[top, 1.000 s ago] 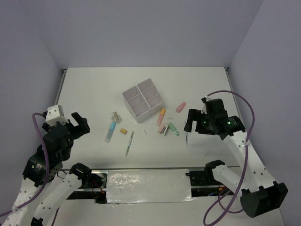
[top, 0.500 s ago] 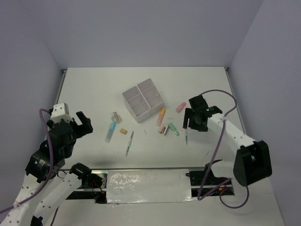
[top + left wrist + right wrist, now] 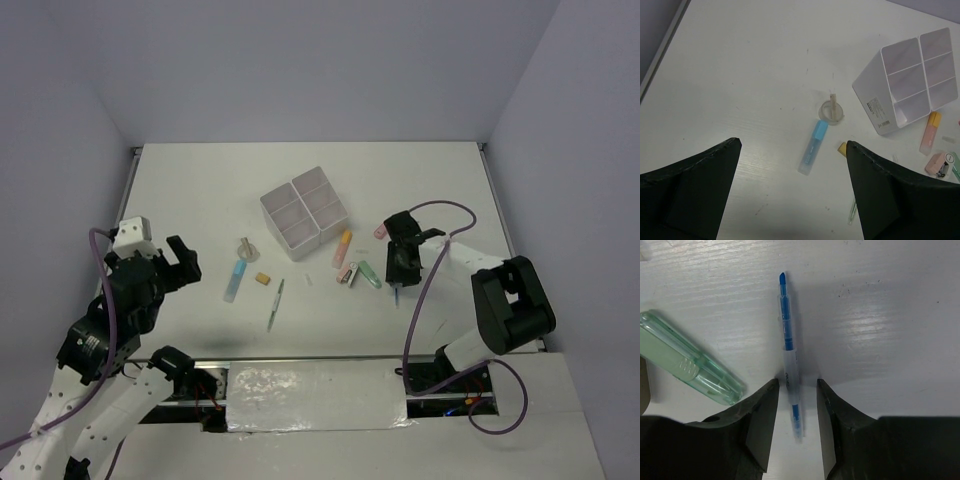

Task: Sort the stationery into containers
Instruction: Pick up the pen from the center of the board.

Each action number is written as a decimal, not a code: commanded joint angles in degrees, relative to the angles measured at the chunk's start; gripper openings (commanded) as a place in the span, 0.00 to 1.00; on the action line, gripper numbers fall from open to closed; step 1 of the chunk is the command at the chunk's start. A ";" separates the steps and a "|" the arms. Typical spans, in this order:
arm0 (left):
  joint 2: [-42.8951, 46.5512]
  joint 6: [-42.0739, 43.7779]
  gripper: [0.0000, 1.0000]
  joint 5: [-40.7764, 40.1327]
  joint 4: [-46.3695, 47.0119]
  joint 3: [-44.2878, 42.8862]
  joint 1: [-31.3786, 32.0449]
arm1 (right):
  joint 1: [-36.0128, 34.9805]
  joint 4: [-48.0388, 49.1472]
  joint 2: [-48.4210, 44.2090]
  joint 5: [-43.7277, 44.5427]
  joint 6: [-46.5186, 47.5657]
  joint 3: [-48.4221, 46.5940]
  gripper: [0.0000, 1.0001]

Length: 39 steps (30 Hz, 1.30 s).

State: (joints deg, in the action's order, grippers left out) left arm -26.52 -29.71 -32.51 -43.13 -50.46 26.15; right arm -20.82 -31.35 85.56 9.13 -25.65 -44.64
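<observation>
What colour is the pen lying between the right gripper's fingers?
Blue, with a clear middle section; the pen shows best in the right wrist view.

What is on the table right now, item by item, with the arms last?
organiser: one, white-grey, centre, six compartments that look empty
tape roll: one, clear-tan, left of organiser
blue highlighter: one, blue, just nearer than tape roll
eraser: one, tan, right of blue highlighter
grey-green pen: one, grey-green, nearer than eraser
orange highlighter: one, orange-pink, right of organiser
pink pieces: two, pink, one left of green highlighter, other beyond right gripper
green highlighter: one, green, left of blue pen
blue pen: one, blue, flat between right fingers
left gripper: black, open, holding nothing
right gripper: black, jaws astride blue pen, gaps both sides
</observation>
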 commanded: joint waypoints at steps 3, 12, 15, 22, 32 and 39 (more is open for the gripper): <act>-0.81 1.77 0.99 0.70 2.62 0.18 0.30 | -0.36 2.88 1.54 0.01 0.51 -0.27 0.43; -1.07 1.68 0.99 0.78 2.62 0.10 0.30 | -0.36 1.03 5.23 -1.13 0.25 -1.24 0.28; -0.73 1.68 0.99 0.78 2.44 -0.08 0.30 | -0.36 0.86 4.53 -0.25 -0.28 -0.45 0.15; 1.21 4.23 0.99 9.38 3.67 -2.09 0.39 | -0.28 0.77 0.94 -2.70 -0.89 0.52 0.00; -18.54 -10.00 0.97 21.79 8.32 -2.37 4.49 | -1.59 -9.77 -23.66 0.19 -2.04 -5.80 0.00; -33.48 -26.08 0.93 4.14 12.91 -4.20 21.47 | -4.05 -13.64 -35.70 -4.72 -1.25 -7.04 0.00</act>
State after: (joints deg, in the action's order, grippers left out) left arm -56.05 -46.65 -20.97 -33.87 -51.88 43.97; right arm -24.32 -41.06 54.35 6.61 -27.38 -51.03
